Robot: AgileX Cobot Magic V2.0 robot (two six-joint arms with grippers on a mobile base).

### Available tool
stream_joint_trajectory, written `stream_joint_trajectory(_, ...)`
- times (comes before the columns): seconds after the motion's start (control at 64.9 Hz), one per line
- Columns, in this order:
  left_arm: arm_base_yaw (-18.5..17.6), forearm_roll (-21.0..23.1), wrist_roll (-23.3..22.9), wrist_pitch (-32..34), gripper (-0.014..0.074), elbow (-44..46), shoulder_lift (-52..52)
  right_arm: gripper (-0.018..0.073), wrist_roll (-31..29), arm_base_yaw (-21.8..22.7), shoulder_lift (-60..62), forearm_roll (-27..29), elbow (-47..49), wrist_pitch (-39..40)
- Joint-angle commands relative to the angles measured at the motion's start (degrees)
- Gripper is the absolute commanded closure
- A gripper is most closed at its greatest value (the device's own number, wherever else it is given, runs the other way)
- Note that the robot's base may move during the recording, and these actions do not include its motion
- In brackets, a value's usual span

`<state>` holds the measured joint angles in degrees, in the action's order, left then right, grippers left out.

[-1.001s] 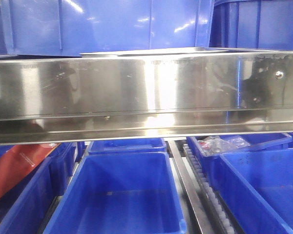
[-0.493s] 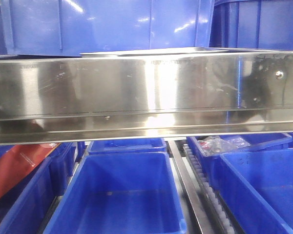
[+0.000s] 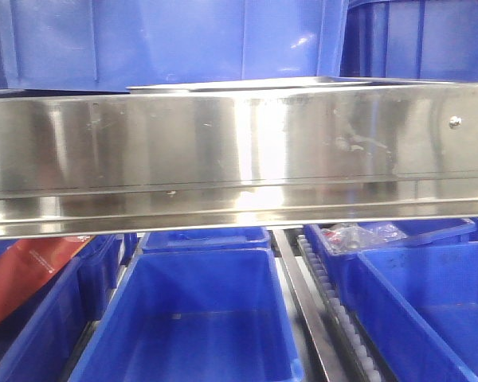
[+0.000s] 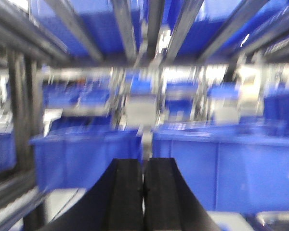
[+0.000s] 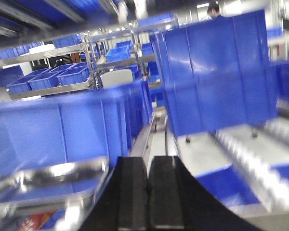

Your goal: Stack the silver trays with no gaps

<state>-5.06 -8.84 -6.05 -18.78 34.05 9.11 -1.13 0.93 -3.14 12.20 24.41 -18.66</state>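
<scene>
A silver tray (image 3: 247, 83) shows only as a thin shiny rim just above the broad steel rail (image 3: 239, 159) in the front view. In the right wrist view a silver tray (image 5: 48, 174) with a rolled rim lies low on the left, blurred, just left of my right gripper (image 5: 148, 161). That gripper is shut with nothing between its black fingers and is apart from the tray. In the left wrist view my left gripper (image 4: 143, 163) is shut and empty in front of blue bins; the picture is motion-blurred and no tray shows there. Neither gripper appears in the front view.
Deep blue bins (image 3: 195, 318) fill the shelf below the rail, with more bins (image 3: 167, 40) above it. A roller track (image 3: 334, 310) runs between the lower bins. A red packet (image 3: 24, 270) lies at the lower left. A tall blue bin (image 5: 212, 72) stands ahead of the right gripper.
The front view has shifted slightly, so the tray rim sits a little further left. The bright reflections on the rail and upper bin have dimmed.
</scene>
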Motion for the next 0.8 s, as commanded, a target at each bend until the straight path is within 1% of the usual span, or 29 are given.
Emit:
stream_joint_trajectory(0.0, -0.36, 0.46, 0.07, -10.88, 0.0605, 10.13, 8.22, 0.0637, 0.00, 0.11, -4.67, -1.81, 8.09, -6.27)
stream_joint_trajectory(0.062, -0.36, 3.93, 0.07, -17.57, 0.0605, 16.67, 14.78, 0.0637, 0.00, 0.11, -10.36, -1.95, 14.66, -12.71)
stream_joint_trajectory(0.092, -0.36, 6.37, 0.07, -20.75, 0.0605, 19.89, 18.38, 0.0637, 0.00, 0.11, -13.97, -1.95, 18.31, -16.55)
stream_joint_trajectory(0.123, -0.36, 9.56, 0.31, -23.34, 0.0605, 22.70, 21.86, 0.0637, 0.00, 0.11, -17.73, -1.95, 21.97, -20.08)
stream_joint_trajectory(0.154, -0.36, 13.51, 1.85, -25.42, 0.0605, 25.13, 25.08, 0.0637, 0.00, 0.11, -21.60, -1.95, 25.61, -22.63)
stream_joint_trajectory(0.185, -0.36, 17.04, 4.43, -26.60, 0.0605, 26.78, 27.53, 0.0637, 0.00, 0.11, -25.48, -1.95, 29.22, -25.67)
stream_joint_trajectory(0.231, -0.36, 24.80, 8.15, -28.03, 0.0605, 29.41, 32.08, 0.0637, 0.00, 0.11, -30.83, -1.07, 34.16, -29.95)
stream_joint_trajectory(0.293, -0.36, 32.40, 10.99, -28.94, 0.0605, 31.28, 36.82, 0.0637, -0.11, 0.01, -37.64, -0.01, 40.16, -34.30)
stream_joint_trajectory(0.339, -0.51, 36.48, 12.16, -29.59, 0.0605, 32.10, 40.00, 0.0637, -1.45, 0.01, -42.74, 1.24, 44.33, -37.32)
stream_joint_trajectory(0.385, -1.52, 37.96, 12.53, -29.94, 0.0605, 32.41, 43.07, 0.0637, -3.40, 0.01, -47.40, 2.55, 47.87, -39.73)
stream_joint_trajectory(0.431, -3.85, 37.97, 12.53, -29.60, 0.0605, 32.41, 46.28, 0.0637, -5.05, -0.10, -52.63, 4.06, 51.54, -41.96)
stream_joint_trajectory(0.477, -6.80, 36.94, 12.53, -28.84, 0.0606, 32.41, 48.82, 0.0637, -5.48, -0.10, -56.13, 4.90, 53.74, -43.27)
stream_joint_trajectory(0.524, -10.54, 35.00, 12.41, -27.28, 0.0607, 32.41, 51.50, 0.0637, -5.48, -0.72, -59.11, 4.99, 55.43, -43.92)
stream_joint_trajectory(0.554, -14.22, 33.44, 11.34, -25.35, 0.0614, 32.46, 53.18, 0.0637, -5.48, -1.72, -61.18, 4.99, 56.44, -44.06)
stream_joint_trajectory(0.57, -15.45, 32.58, 10.95, -24.64, 0.0615, 32.55, 53.89, 0.0637, -5.48, -2.11, -61.81, 4.88, 56.68, -43.79)
stream_joint_trajectory(0.616, -19.81, 28.38, 8.41, -22.27, 0.0615, 32.99, 56.58, 0.0637, -5.48, -3.44, -63.64, 4.77, 57.05, -42.95)
stream_joint_trajectory(0.647, -22.88, 24.87, 5.59, -21.06, 0.0615, 33.66, 58.74, 0.0637, -5.48, -4.69, -65.01, 4.33, 57.05, -41.68)
stream_joint_trajectory(0.708, -27.35, 18.40, -0.78, -20.25, 0.0615, 35.60, 62.49, 0.0637, -5.48, -7.25, -67.82, 2.20, 57.05, -40.14)
stream_joint_trajectory(0.755, -30.65, 11.19, -5.66, -20.82, 0.0615, 37.81, 66.51, 0.0637, -5.48, -9.04, -69.92, 0.19, 57.05, -39.21)
stream_joint_trajectory(0.785, -32.57, 7.65, -8.26, -21.64, 0.0615, 39.22, 68.48, 0.0637, -5.48, -9.95, -71.08, -0.58, 57.05, -38.88)
